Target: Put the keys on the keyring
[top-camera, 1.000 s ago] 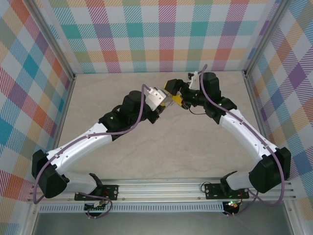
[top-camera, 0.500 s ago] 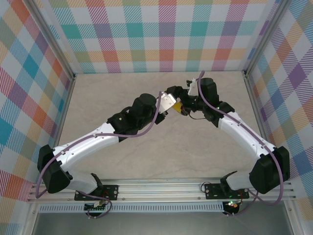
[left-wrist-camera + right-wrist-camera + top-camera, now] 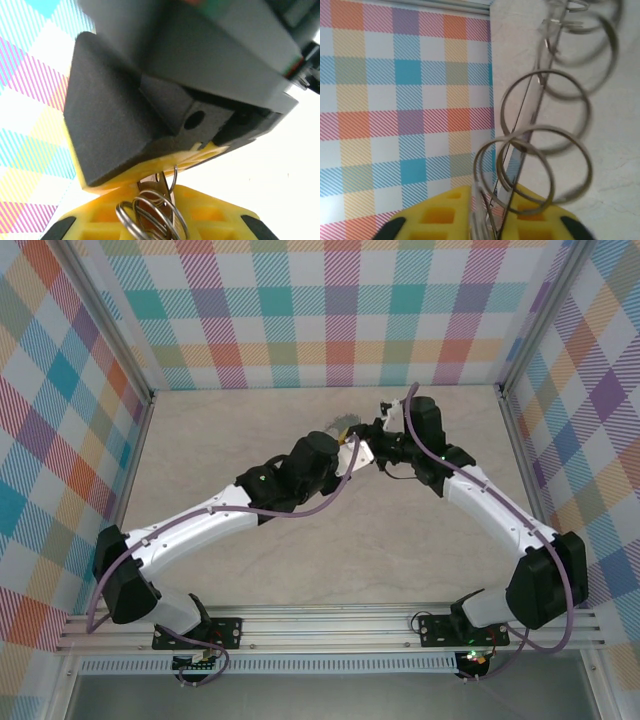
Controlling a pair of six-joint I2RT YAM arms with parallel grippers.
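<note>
**Both grippers meeting on the keyring**

Right gripper (image 3: 488,221) clamped shut on keyring (image 3: 513,144); coils running straight out from fingertips. Left gripper (image 3: 152,220) narrow, apparently pinching the same coils, nose to nose with right. Key not made out. Neither arm nearer.

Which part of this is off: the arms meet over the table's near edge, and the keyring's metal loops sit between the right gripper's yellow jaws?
The place is wrong. In the top external view the left gripper and right gripper meet over the far half of the table. The right wrist view does show the keyring loops between yellow jaws.
</note>
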